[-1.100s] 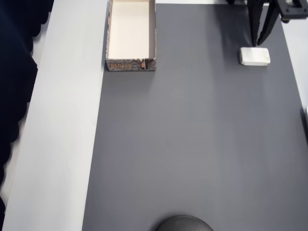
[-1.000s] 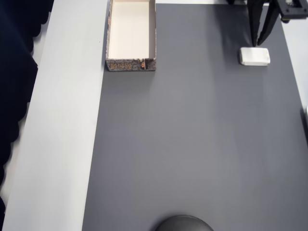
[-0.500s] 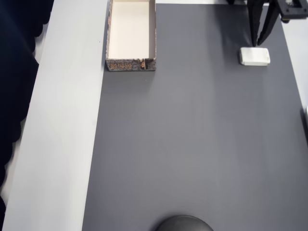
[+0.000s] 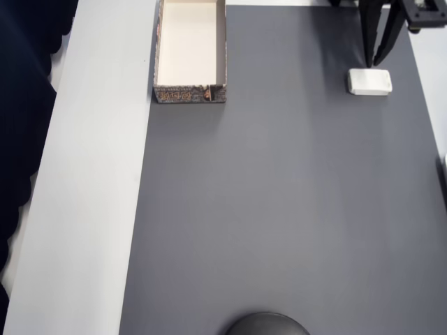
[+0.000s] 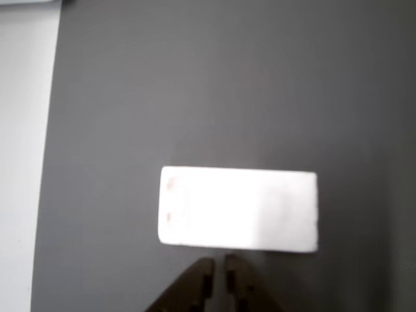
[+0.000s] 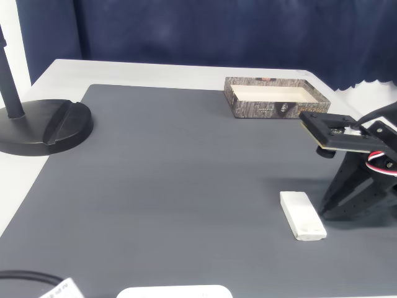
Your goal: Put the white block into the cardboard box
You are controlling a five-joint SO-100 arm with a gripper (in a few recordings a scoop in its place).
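The white block [image 4: 369, 82] lies flat on the dark grey mat at the right side of the overhead view, long side across the picture. My gripper [image 4: 375, 63] stands just behind it, tips down at the mat, shut with nothing held. In the wrist view the block [image 5: 238, 208] sits right in front of the two fingertips [image 5: 205, 273], which are pressed nearly together. The cardboard box [image 4: 190, 93] with its cream inside stands open at the top left of the mat, far from the block. In the fixed view the block [image 6: 302, 215] lies beside the gripper [image 6: 324, 210], the box [image 6: 267, 109] beyond.
A black round stand base [image 6: 43, 127] sits at the mat's left edge in the fixed view and shows at the bottom [image 4: 267, 325] of the overhead view. White tabletop [image 4: 91, 174] borders the mat. A dark blue curtain [image 6: 205, 31] hangs behind the table.
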